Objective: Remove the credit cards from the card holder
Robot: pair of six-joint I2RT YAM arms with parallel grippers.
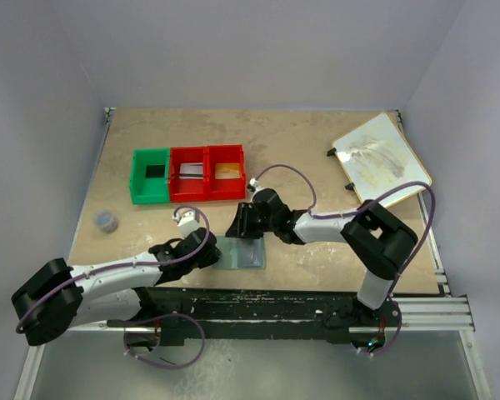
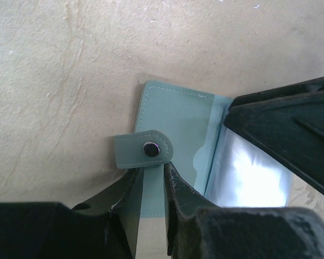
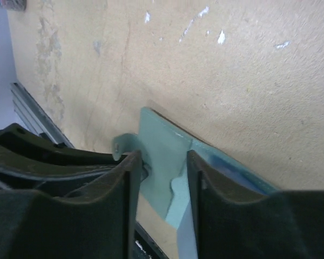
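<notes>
The card holder lies open and flat near the table's front edge. In the left wrist view, the card holder shows a teal left pocket, its snap tab and a glossy pale right half; I cannot tell if that is a card. My left gripper rests over the holder's near left edge, jaws a narrow gap apart and empty. My right gripper hovers low over the holder, jaws slightly apart and straddling the left pocket. A greyish card lies in the red bin.
A red two-part bin and a green bin stand at the back left. A cream board lies at the back right. A small round object sits at the left. The metal rail runs along the front edge.
</notes>
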